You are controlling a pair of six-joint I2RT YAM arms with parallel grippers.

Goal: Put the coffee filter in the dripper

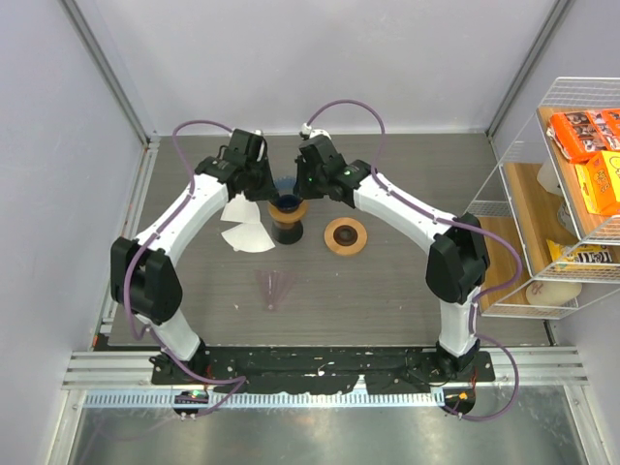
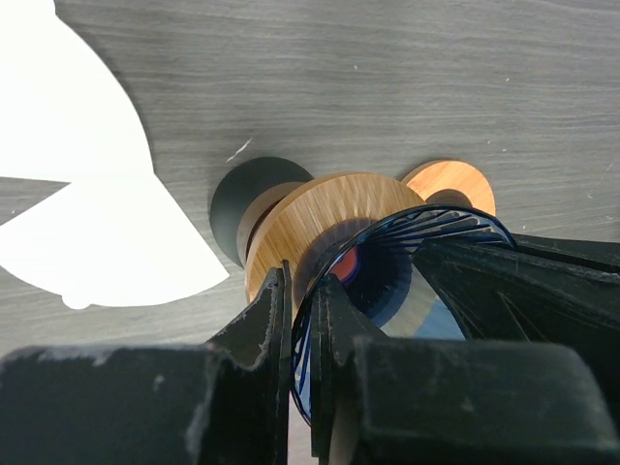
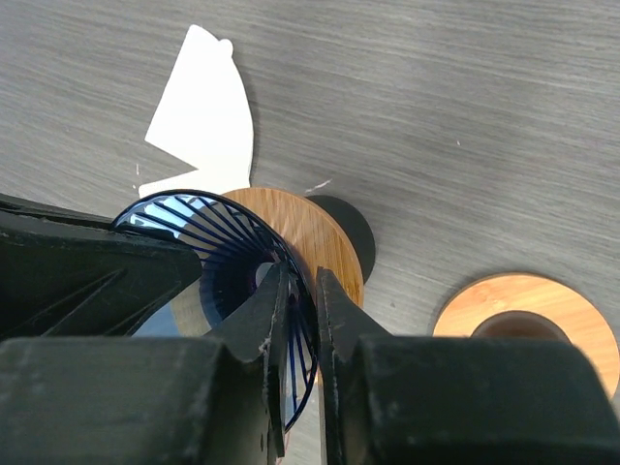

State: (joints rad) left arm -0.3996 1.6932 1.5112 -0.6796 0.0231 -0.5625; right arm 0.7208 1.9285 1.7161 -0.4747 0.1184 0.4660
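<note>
The dark blue ribbed dripper (image 1: pixel 285 184) sits in a wooden ring (image 1: pixel 288 207) on a black stand. My left gripper (image 1: pixel 267 188) is shut on the dripper's left rim (image 2: pixel 436 228); its jaws (image 2: pixel 308 283) pinch the thin wall. My right gripper (image 1: pixel 303 184) is shut on the opposite rim, jaws (image 3: pixel 301 279) closed across the ribbed wall (image 3: pixel 218 252). Two white fan-shaped coffee filters (image 1: pixel 242 229) lie flat on the table left of the stand, partly overlapping. They also show in the left wrist view (image 2: pixel 107 242) and both show in the right wrist view (image 3: pixel 205 107). The dripper holds no filter.
A second flat orange ring (image 1: pixel 346 235) lies right of the stand, also in the right wrist view (image 3: pixel 528 310). A pale pink translucent cone (image 1: pixel 274 288) lies nearer the arm bases. A white wire rack (image 1: pixel 572 165) with snack packs stands at the right edge.
</note>
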